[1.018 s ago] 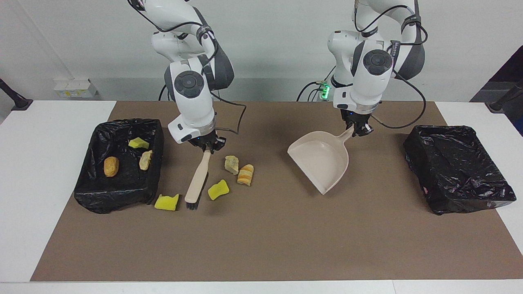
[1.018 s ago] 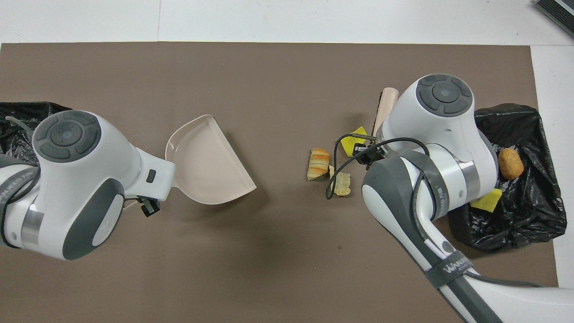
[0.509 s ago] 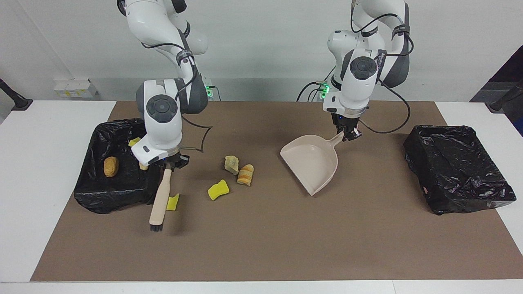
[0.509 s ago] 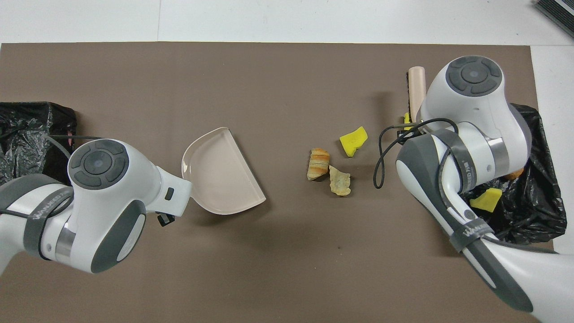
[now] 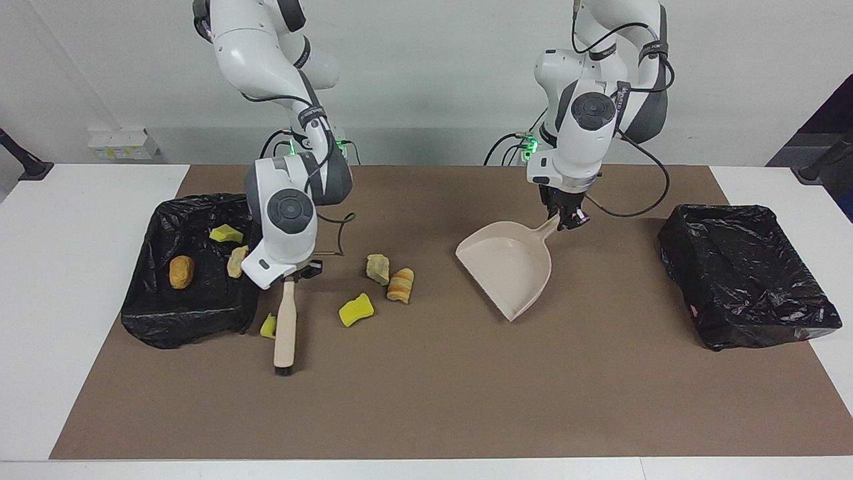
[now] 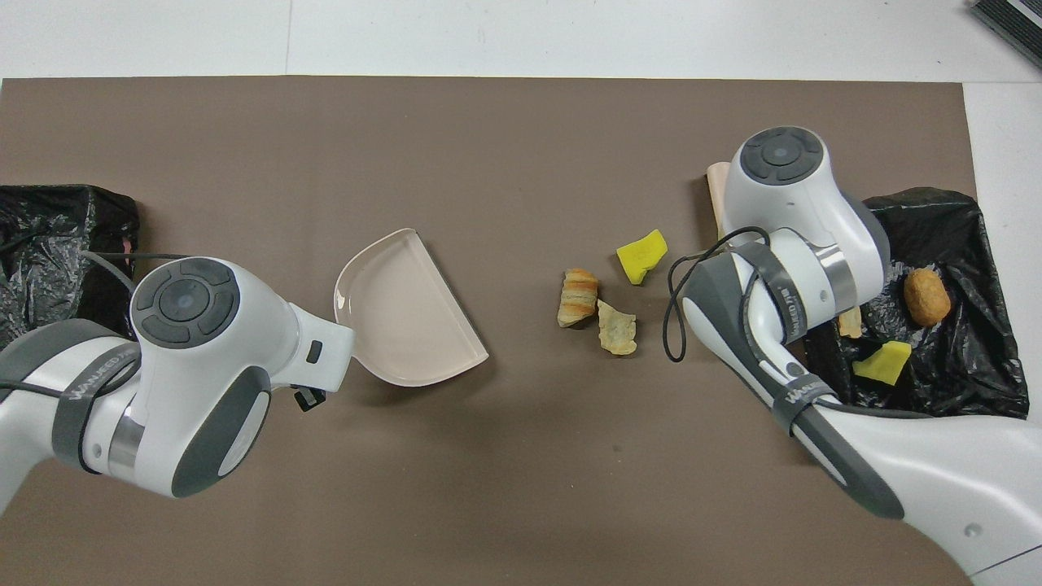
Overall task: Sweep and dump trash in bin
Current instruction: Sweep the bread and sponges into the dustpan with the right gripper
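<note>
My right jaws (image 5: 298, 272) are clamped on the handle of the beige plastic brush (image 5: 286, 330), which hangs over the brown mat (image 5: 426, 393), bristles down, beside the black bag-lined bin (image 5: 193, 313) at my right arm's end of the surface. A small yellow sponge scrap (image 5: 268, 326) lies just beside the brush, between it and that bin. Inside the bin sit a yellow sponge chunk (image 5: 226, 234), a tan bread-like piece (image 5: 236, 261) and an orange-brown bread roll (image 5: 180, 271). On the mat toward the middle lie a yellow sponge wedge (image 5: 356, 310), a tan bread-like lump (image 5: 378, 268) and a striped orange croissant-like piece (image 5: 400, 285). My left jaws (image 5: 566, 217) pinch the handle of the beige plastic dustpan (image 5: 508, 263), tilted above the mat. A second black-lined bin (image 5: 743, 283) stands at my left arm's end.
</note>
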You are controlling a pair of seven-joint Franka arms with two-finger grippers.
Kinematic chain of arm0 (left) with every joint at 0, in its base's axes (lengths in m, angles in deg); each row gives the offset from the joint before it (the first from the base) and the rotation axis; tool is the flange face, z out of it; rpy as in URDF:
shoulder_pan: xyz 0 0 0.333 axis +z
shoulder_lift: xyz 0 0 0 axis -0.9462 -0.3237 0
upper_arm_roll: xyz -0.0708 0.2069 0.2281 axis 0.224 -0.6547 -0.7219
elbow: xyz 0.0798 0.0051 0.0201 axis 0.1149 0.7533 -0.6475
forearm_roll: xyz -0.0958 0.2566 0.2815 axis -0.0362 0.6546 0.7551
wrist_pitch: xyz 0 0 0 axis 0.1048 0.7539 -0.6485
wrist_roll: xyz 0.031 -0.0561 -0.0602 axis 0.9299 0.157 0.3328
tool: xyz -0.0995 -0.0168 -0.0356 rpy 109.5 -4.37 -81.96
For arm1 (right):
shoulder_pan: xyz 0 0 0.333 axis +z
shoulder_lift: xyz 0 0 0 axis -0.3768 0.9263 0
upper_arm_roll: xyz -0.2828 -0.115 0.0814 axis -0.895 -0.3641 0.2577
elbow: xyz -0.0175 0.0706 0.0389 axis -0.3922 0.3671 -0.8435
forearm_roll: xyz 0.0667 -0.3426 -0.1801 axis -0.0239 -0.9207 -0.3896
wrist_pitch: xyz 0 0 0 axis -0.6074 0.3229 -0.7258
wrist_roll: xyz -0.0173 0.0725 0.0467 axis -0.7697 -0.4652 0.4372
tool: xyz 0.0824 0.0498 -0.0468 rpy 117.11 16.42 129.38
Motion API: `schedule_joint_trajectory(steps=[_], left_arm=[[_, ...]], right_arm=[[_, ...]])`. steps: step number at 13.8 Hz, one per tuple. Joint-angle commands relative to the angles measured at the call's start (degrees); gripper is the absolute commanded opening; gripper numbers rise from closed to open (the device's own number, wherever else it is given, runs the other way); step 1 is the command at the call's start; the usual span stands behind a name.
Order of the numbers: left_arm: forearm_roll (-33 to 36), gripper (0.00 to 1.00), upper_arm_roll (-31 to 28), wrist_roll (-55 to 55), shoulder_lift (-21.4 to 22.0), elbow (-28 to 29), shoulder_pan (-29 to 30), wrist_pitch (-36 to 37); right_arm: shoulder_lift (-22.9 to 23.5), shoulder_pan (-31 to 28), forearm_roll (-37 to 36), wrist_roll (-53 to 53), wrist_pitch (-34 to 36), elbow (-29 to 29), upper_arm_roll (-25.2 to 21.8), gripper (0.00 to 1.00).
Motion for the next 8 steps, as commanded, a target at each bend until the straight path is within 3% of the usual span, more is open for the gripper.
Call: schedule_joint_trajectory(steps=[1,4,8], left_arm=[[-1.04,0.00,-0.58,0.36,-0.05,1.43,-1.58,-1.66],[-3.50,0.00,-0.41,0.36,-0.14,3.45,-2.01,-3.58],[-3.51,0.00,-0.50,0.71,0.21,4.16,-4.56,-5.71]], right_arm=[[-2.02,2.81,3.78,0.83,1.87,1.41,2.39,0.00],[-2.20,7.91,6.50,0.22,2.40,-0.86,3.01,0.00],[-4.91,7.49,12.65,-0.23,7.40,-5.26,3.09,0.00]])
